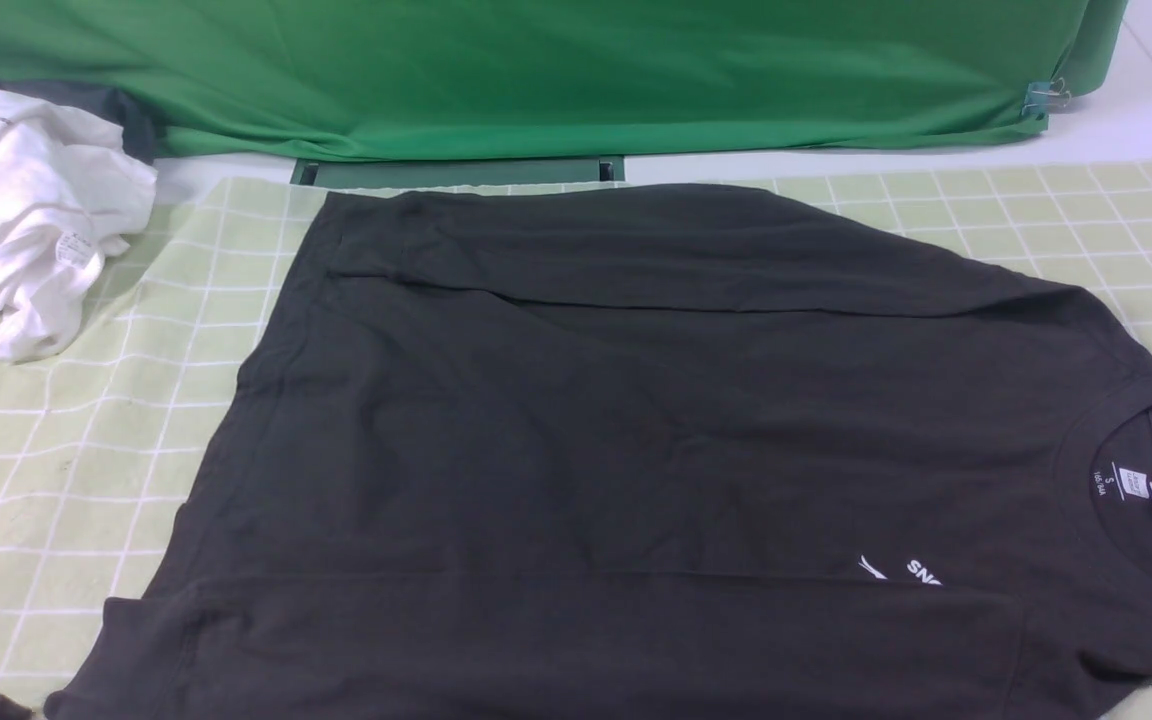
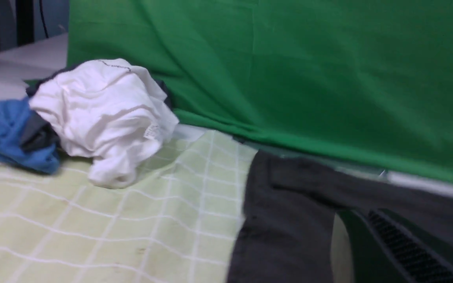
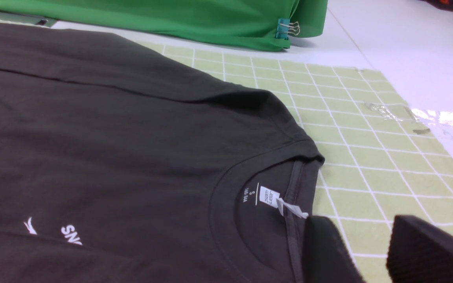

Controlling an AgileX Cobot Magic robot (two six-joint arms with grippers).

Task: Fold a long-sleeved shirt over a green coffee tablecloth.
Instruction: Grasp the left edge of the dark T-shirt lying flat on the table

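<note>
Beside the long-sleeved shirt (image 3: 112, 137) collar, right tool (image 3: 362, 228) fingers apart above green coffee tablecloth (image 3: 368, 157); left tool (image 2: 399, 243) holding nothing, open or shut unclear

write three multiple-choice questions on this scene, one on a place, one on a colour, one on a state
1. Seen from the front, where is the white garment?
A. near right corner
B. far right
C. far left, at the tablecloth's far corner

2. What colour is the lettering on the long-sleeved shirt?
A. red
B. white
C. yellow

3. How does the long-sleeved shirt lie?
A. spread flat on the tablecloth
B. crumpled in a heap
C. hanging from a rail

Answers:
1 C, it sits bunched at the front view's left edge, far from the robot.
2 B, white letters stand out on the dark cloth.
3 A, its body lies mostly smooth on the checked cloth, with the neck toward the robot's right.
</note>
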